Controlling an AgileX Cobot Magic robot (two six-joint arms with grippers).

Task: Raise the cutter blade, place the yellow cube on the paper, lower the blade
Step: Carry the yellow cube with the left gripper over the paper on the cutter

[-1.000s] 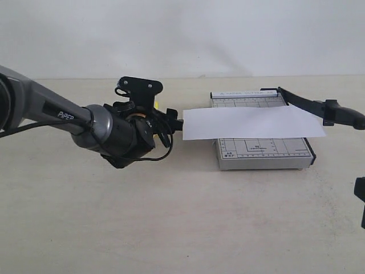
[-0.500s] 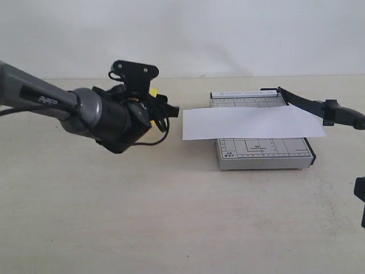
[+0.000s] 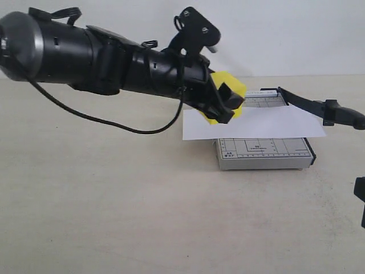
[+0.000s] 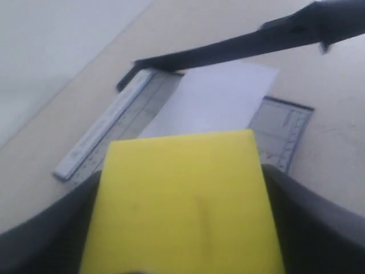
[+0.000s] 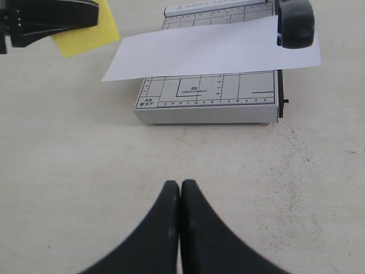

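With the cutter blade (image 3: 312, 105) already raised, the left gripper (image 3: 225, 103) is clamping the yellow cube (image 3: 235, 90) aloft near the left end of the paper (image 3: 259, 123) (the right gripper (image 5: 180, 225) is idling, fingers together), so placing is probably calling for centring over the sheet, lowering, then releasing.

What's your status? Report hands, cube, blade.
Left hand shut on yellow cube, aloft near left end of paper. Right hand shut, empty. Cutter blade up; paper bare.

Plain white wall (image 3: 296, 34) behind a pale beige, faintly speckled tabletop (image 3: 114, 217) under soft, even light
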